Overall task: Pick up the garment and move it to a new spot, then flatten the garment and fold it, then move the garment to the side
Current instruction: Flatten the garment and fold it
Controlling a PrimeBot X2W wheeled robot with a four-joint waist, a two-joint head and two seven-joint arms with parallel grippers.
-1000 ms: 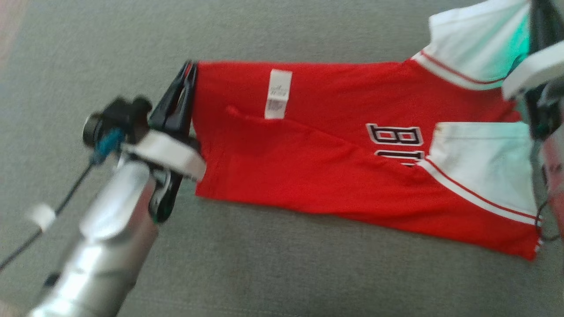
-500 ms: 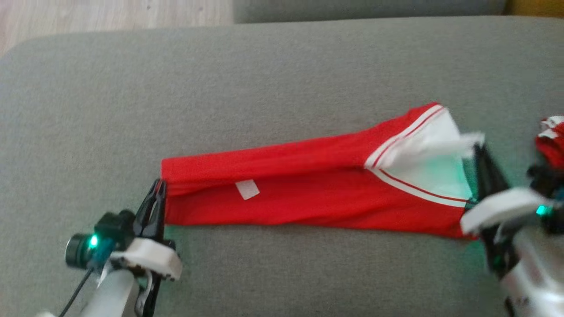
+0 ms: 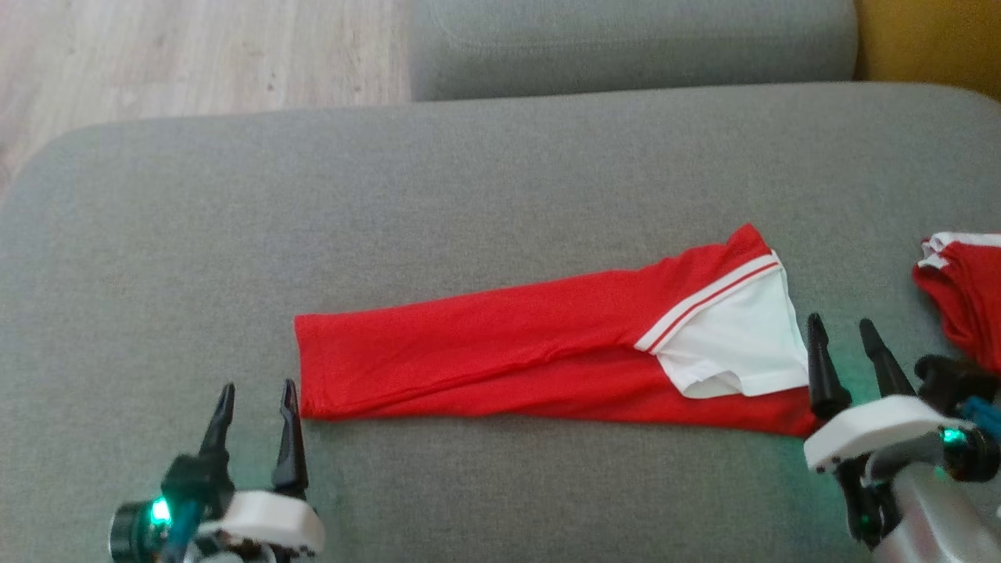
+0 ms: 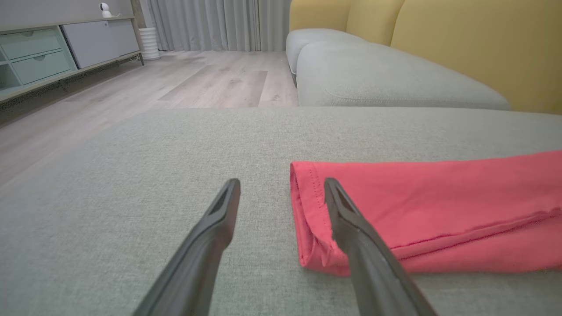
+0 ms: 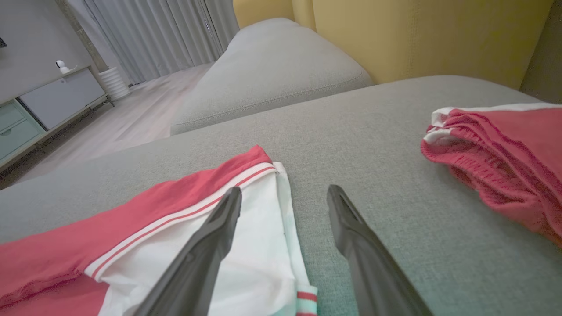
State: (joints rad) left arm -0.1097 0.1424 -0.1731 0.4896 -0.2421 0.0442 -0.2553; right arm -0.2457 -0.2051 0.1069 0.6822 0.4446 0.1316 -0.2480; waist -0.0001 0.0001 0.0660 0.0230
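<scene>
Sofa seat [image 3: 500, 156]: grey cushion that carries everything. Wooden floor [image 3: 195, 55] lies beyond its far left corner.
Garment [image 3: 500, 352]: red jersey with a white sleeve, lying flat as a long narrow strip. It runs left to right, nearer the seat's near edge than the far one, with the sleeve end toward the right edge.
Second red piece [image 3: 962, 289]: bunched at the right edge, apart from the garment.
Left claw [image 3: 258, 387]: fingers spread, gripping nothing, just beside the strip's left end. I cannot tell whether one finger brushes the hem.
Right claw [image 3: 841, 320]: fingers spread, empty, at the sleeve end.
Done, as I judge it: the garment is placed and flattened, and a lengthwise fold is in.
Left to do, as I judge it: probably a crosswise fold to shorten the strip. After that I move the garment to the side.
</scene>
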